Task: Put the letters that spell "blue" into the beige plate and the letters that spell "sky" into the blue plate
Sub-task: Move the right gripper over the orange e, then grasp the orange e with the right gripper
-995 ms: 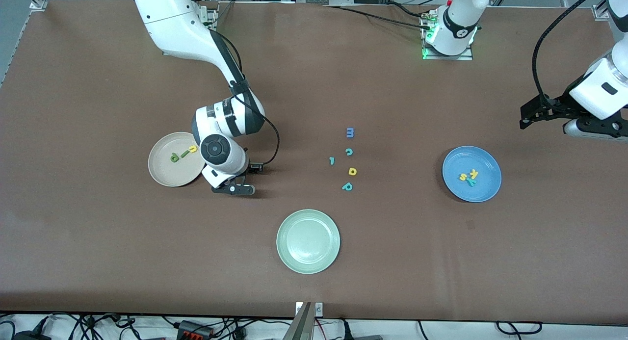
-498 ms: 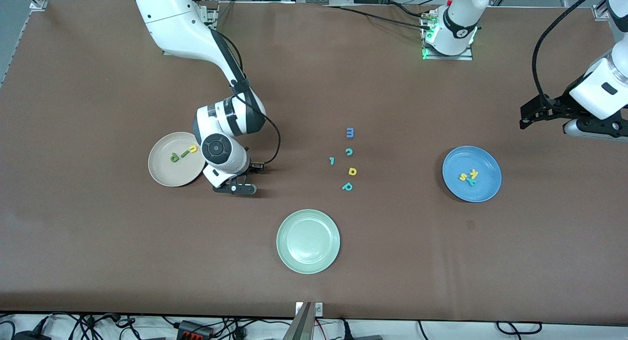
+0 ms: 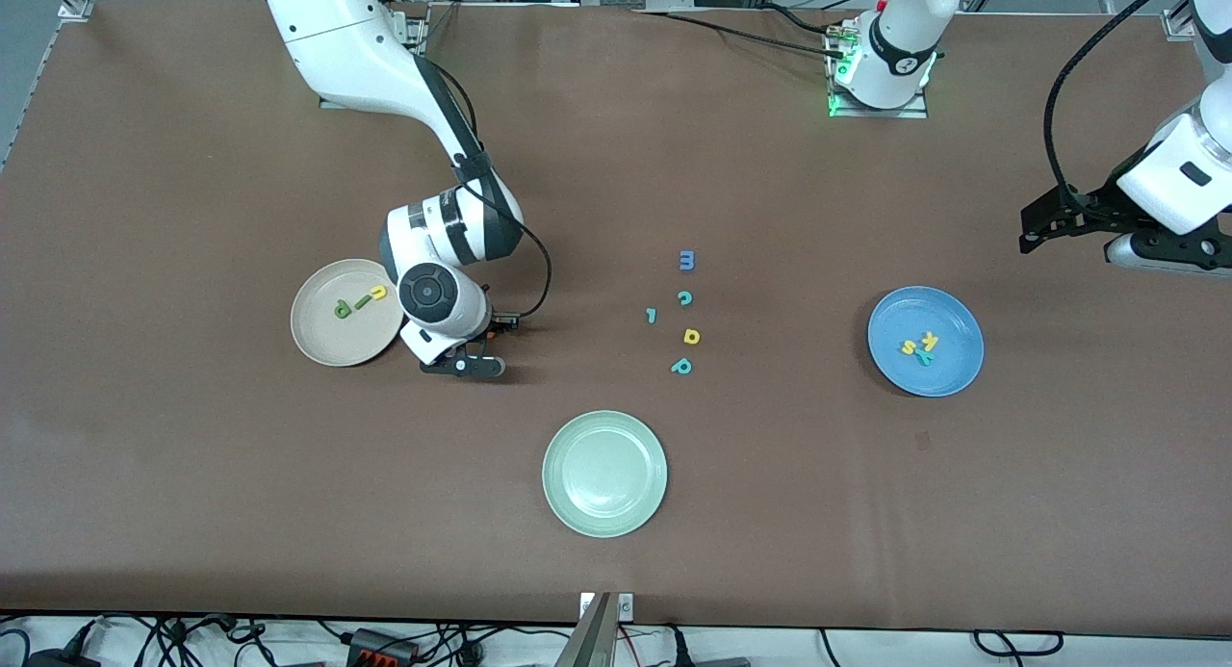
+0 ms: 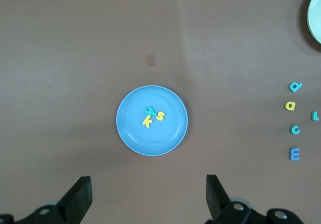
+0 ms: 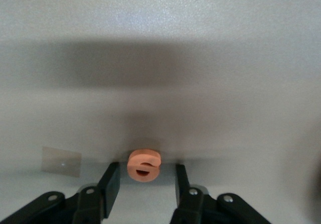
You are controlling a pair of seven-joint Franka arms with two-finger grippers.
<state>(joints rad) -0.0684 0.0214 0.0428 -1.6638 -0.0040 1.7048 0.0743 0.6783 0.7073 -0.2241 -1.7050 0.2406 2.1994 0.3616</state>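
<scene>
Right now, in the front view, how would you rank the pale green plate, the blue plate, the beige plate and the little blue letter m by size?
1. Pale green plate, largest, though it lies nearest the camera.
2. Blue plate and beige plate: alike, so no ranking.
3. Blue letter m, far smallest.

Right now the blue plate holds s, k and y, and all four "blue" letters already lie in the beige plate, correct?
Not quite. The blue plate part stands, but the beige plate holds three letters. The right wrist view shows the orange e on the table between the right gripper fingers.
</scene>
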